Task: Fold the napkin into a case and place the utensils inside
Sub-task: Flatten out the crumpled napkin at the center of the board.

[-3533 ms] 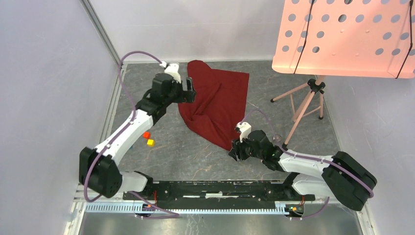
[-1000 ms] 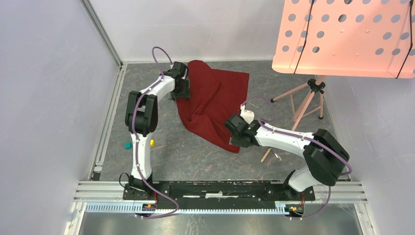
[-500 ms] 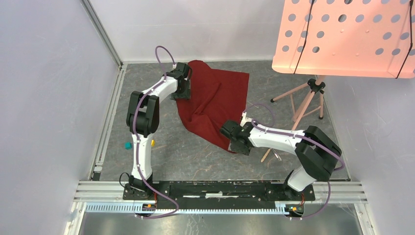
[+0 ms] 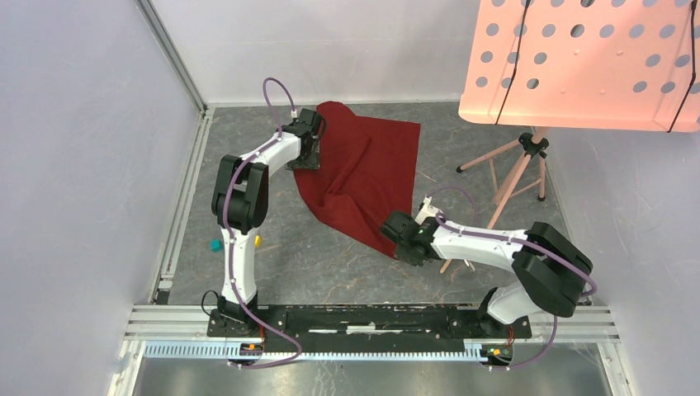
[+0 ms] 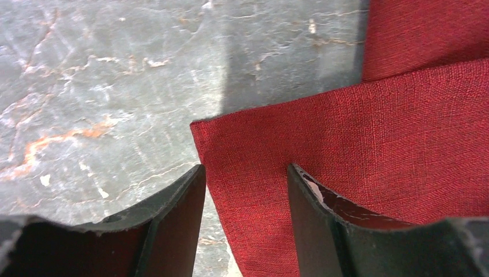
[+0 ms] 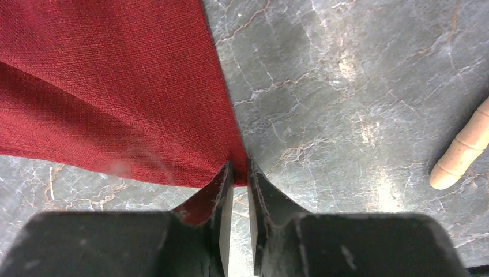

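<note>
Marbled grey table (image 4: 330, 264): woven napkin (image 4: 363, 165) corner is pinched by right gripper (image 6: 239, 164), confirmed in wrist view only; left gripper (image 5: 245, 170) is spread.

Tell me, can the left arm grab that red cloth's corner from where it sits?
Probably yes: the open left pincer straddles an edge of the napkin right by its corner, with nothing in between.

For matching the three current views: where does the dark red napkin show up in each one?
Top external: the napkin lies rumpled in the middle of the picture, between the two arms' wrists.
Left wrist: the napkin fills the right and lower part, one corner between the fingers of the open left gripper.
Right wrist: the napkin is at upper left, its corner tip pinched by the right gripper.
Shared landmark: the grey veined tabletop.
</note>
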Tool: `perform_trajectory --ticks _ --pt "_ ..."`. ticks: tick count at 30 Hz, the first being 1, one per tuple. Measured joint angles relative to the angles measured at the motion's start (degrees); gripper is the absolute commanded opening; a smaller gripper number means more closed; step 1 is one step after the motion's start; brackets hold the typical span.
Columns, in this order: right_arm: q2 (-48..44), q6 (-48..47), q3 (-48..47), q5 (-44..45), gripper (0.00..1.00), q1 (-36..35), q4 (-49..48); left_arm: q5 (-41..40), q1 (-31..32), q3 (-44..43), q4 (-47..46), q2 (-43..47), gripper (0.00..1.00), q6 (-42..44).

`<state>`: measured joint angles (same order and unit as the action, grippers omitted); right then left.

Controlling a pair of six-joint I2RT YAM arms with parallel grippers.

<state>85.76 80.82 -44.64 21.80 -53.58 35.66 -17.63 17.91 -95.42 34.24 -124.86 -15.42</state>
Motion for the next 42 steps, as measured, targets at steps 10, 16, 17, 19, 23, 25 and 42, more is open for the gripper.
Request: perform_trajectory --ticks 10,16,17,19,23,25,42 --pt "-3.82 -4.24 4.44 3.32 0.00 -0.66 -4.74 -4.96 -2.01 5.75 3.45 3.82 0.56 -6.27" --pt "-12.09 -24.74 10.91 3.96 0.00 -0.59 -12.90 -4.96 -4.31 19.74 4.72 13.81 0.57 -11.89" --pt "-14.38 -29.59 12.20 3.91 0.00 -0.57 -15.12 -4.57 -4.37 22.86 4.81 16.20 0.57 -12.92" --pt "-17.38 -34.99 13.20 4.22 0.00 -0.57 -16.92 -2.99 -4.28 29.42 4.81 21.31 0.52 -15.08" --pt "-23.65 -43.56 14.08 5.42 0.00 -0.50 -19.21 2.23 -4.22 39.01 4.33 29.46 0.53 -18.78" --pt "-26.49 -46.93 14.51 5.49 0.00 -0.28 -20.11 5.31 -4.09 43.95 3.58 34.05 0.58 -20.85" --pt "-22.32 -53.02 12.81 4.17 0.00 0.46 -19.12 9.86 -8.13 56.98 7.19 61.57 0.72 -30.16"
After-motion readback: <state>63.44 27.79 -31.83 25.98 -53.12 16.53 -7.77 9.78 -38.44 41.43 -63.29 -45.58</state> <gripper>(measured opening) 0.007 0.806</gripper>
